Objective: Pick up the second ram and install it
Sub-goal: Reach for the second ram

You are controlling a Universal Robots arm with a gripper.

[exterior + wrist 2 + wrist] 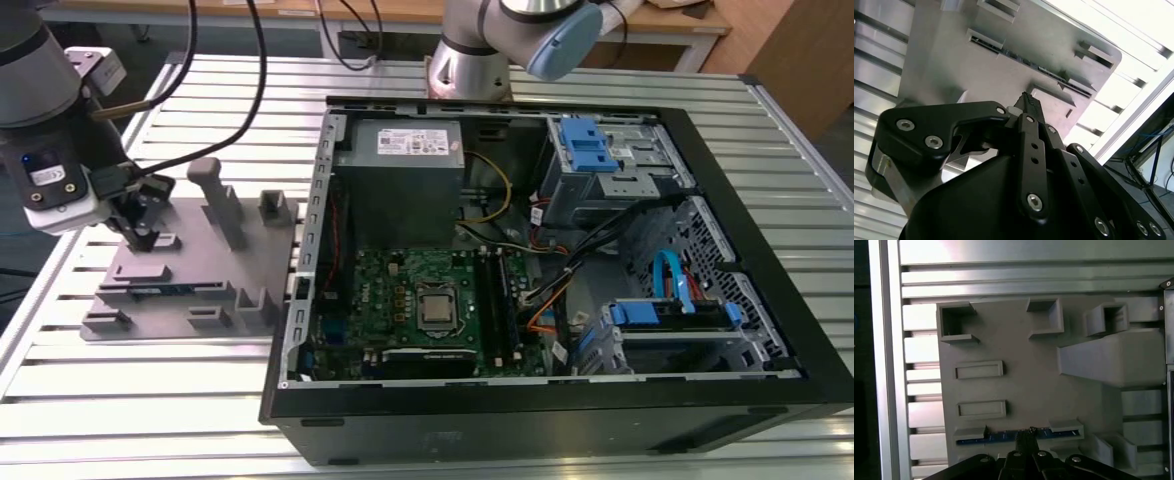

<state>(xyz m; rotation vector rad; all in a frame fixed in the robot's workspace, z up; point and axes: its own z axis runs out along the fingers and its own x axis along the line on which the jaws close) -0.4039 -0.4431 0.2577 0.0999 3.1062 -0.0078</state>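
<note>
My jaws look pinched narrow, with nothing in them. The second ram (996, 438) sits on its edge in the grey holder (1019, 345), right under the tips of the jaws, at its middle. To pick it well, I think I should line up over that middle, go straight, and squeeze its flat sides softly.

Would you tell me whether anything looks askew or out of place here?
Nothing stands out: the second ram lies straight in its slot on the grey fixture, with the gripper over its middle.
</note>
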